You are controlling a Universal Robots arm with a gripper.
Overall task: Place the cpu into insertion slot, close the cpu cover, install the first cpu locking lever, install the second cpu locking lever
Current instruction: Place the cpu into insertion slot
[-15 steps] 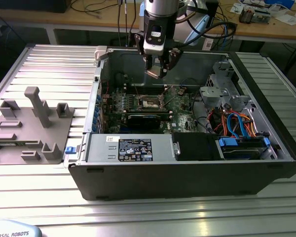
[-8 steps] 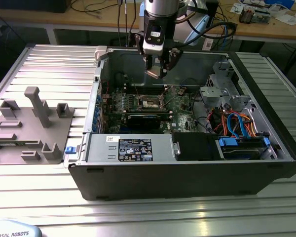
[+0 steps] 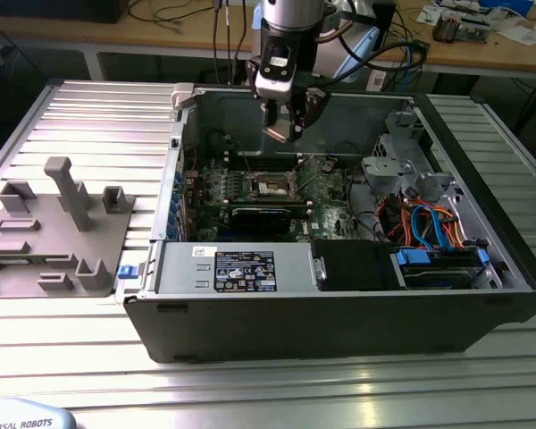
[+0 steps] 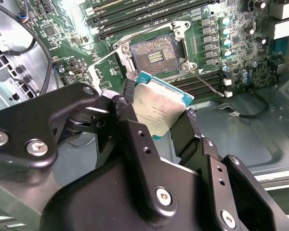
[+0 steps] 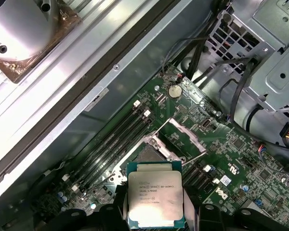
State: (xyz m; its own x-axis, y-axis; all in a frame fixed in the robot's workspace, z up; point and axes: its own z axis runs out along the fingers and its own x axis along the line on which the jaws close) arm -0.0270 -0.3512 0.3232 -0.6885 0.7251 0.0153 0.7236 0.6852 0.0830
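One cpu [image 5: 155,198] between two jaws

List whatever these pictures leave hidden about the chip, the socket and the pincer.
Chip underside: it faces away in both wrist views, so its contacts cannot be checked.
Socket, first wrist view: its near part is covered by the held chip.
Pincer, exterior view: its tips are too small to tell how they clamp the chip.
Socket pins, exterior view: too small to make out.
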